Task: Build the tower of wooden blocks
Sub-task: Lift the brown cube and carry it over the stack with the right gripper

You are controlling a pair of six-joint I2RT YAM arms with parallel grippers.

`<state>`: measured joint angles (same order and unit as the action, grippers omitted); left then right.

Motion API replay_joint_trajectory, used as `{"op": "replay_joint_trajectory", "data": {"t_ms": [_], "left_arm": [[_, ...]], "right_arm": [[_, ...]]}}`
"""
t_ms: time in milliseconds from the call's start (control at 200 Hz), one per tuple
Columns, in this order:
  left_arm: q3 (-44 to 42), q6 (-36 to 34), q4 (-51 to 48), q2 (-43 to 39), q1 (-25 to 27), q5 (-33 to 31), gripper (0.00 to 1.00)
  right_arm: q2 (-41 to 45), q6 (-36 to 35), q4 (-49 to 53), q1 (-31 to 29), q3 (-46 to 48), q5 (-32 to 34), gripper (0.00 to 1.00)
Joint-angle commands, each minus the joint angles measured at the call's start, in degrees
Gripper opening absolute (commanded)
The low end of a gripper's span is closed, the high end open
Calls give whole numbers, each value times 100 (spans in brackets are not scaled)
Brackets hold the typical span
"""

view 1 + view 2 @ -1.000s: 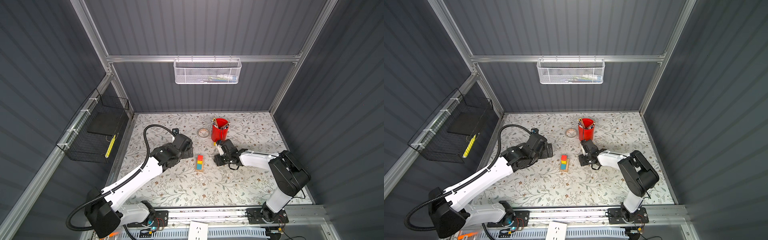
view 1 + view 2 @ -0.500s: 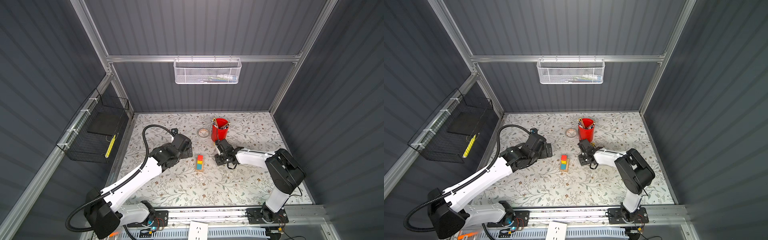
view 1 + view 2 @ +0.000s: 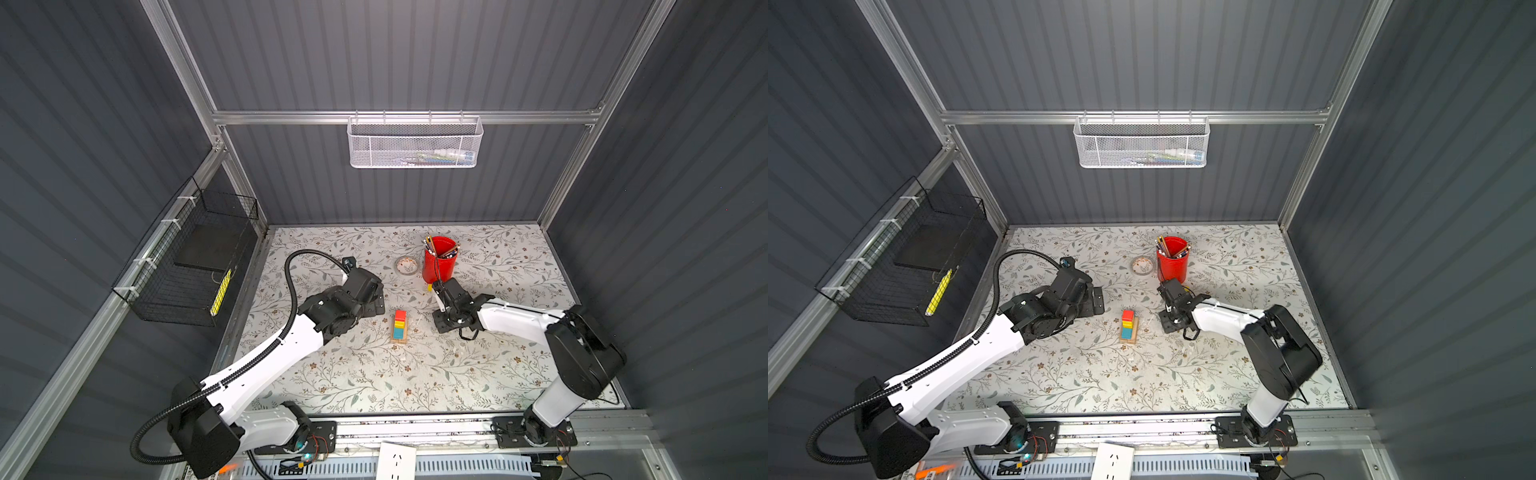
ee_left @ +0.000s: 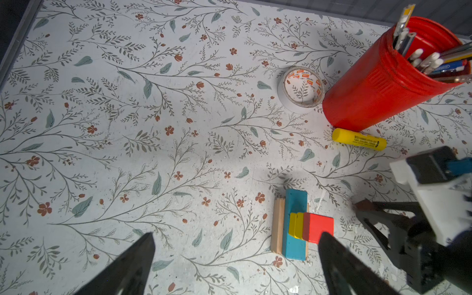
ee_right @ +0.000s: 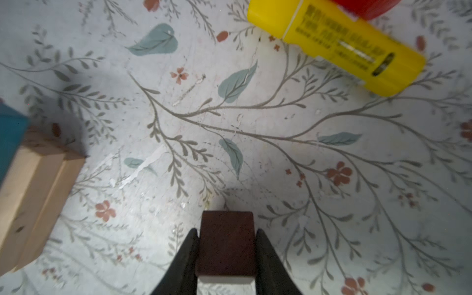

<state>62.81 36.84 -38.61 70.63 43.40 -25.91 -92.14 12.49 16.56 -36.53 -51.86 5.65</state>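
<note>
The wood block tower (image 3: 400, 326) is seen standing on the floral table (image 3: 374, 374), toward the front from the red cup (image 3: 439, 264) and slightly to its left, well apart from it. Tan bars (image 4: 278, 224) are laid at the bottom, a teal bar (image 4: 295, 204) is laid on them, yellow cubes (image 4: 295, 224) are stacked on the teal bar, and a red cube (image 4: 319, 227) is set on top. The dark brown roof-shaped piece (image 5: 226, 245) is clamped between the jaws of the right gripper (image 5: 226, 231), which are pressed against its two sides. This is found in front of the red cup, nearer to it than the tower is. Whether the piece is lifted off the table cannot be told. The jaws of the left gripper (image 4: 236, 235) are spread wide with nothing between them, and it is held to the left of the red cup, well apart. A yellow tube (image 4: 358, 139) is laid just beside the base of the red cup, and a tape roll (image 4: 302, 86) is laid just beside the cup on its left
</note>
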Motion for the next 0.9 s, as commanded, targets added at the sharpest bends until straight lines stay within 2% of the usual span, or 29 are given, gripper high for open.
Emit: {"op": "replay_joint_trajectory", "data": {"t_ms": [0, 90, 205, 415, 590, 896], "left_arm": [[-207, -141, -49, -229, -42, 68, 100], [-268, -199, -72, -251, -42, 155, 100], [-296, -230, -205, -233, -42, 246, 100], [-447, -109, -326, -371, -42, 243, 100], [-618, 99, -462, -603, -42, 67, 100], [-770, 316, -674, -958, -50, -136, 100]], "right_arm": [[653, -324, 252, -41, 80, -229, 29], [1057, -506, 447, -41, 12, -285, 26], [1464, -822, 616, -71, -222, -667, 24], [1595, -1691, 1054, -467, -987, -1081, 19], [1189, -2384, 1281, -772, -1631, -1384, 10], [141, -3355, 2085, -970, -2849, -1850, 8]]}}
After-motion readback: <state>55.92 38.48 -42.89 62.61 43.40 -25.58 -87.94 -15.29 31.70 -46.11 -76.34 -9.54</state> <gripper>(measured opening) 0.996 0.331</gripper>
